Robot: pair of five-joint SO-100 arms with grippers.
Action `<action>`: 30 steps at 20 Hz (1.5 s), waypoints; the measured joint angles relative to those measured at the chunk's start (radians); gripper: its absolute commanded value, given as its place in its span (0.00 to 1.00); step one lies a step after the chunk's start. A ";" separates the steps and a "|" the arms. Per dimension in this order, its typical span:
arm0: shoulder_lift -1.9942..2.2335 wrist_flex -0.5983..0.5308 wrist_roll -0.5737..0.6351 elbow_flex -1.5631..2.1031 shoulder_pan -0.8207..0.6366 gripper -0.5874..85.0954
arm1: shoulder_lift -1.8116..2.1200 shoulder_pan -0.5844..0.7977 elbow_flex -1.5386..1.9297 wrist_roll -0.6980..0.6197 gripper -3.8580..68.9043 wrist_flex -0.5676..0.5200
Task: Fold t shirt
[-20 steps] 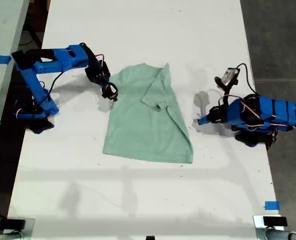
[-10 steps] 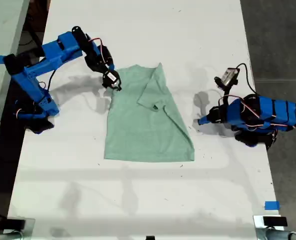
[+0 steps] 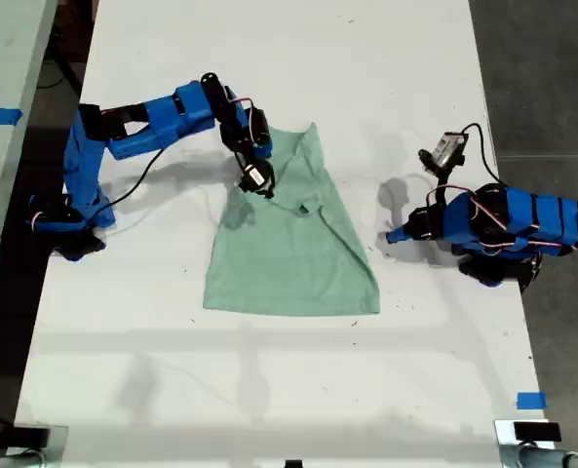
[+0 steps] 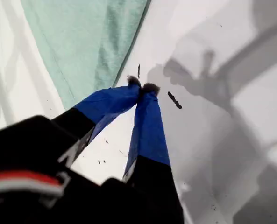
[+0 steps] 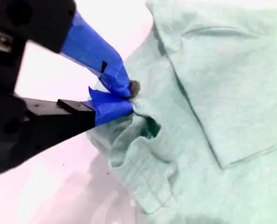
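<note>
T shirt (image 3: 290, 244) sleeve is pinched in my second gripper (image 5: 129, 95). I should carry it across low and straight. My first gripper (image 4: 143, 88) rests closed, empty.

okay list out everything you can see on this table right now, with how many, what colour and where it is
t shirt: one, pale mint green, middle of the table, partly folded, one part pinched and lifted.
table: one, white, fills most of the exterior view.
tape marks: two seen, blue, one near the exterior view's lower right, one at its left edge.
my first gripper: one, blue, shut on nothing, over bare table at the exterior view's right of the t shirt.
my second gripper: one, blue, shut on the t shirt's cloth, reaching in from the exterior view's left.
</note>
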 measured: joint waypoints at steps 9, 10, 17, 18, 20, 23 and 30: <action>-0.110 -0.077 0.081 -0.002 0.080 0.29 | 0.000 0.008 0.000 0.000 0.07 0.000; -0.109 -0.077 0.086 -0.002 0.080 0.28 | 0.000 0.008 0.000 0.000 0.07 0.000; 0.189 0.083 0.061 0.081 0.035 0.25 | 0.000 0.008 0.000 0.000 0.07 0.000; 0.273 0.103 0.043 0.141 0.006 0.25 | 0.000 0.008 0.000 0.000 0.07 0.000; 0.465 0.114 -0.008 0.324 -0.060 0.23 | 0.000 0.008 0.000 -0.003 0.07 0.000; 0.793 0.031 -0.091 0.739 -0.137 0.06 | 0.000 0.008 0.000 -0.005 0.07 0.000; 1.385 -0.253 -0.295 1.552 0.021 0.01 | 0.000 0.008 0.000 -0.011 0.07 0.000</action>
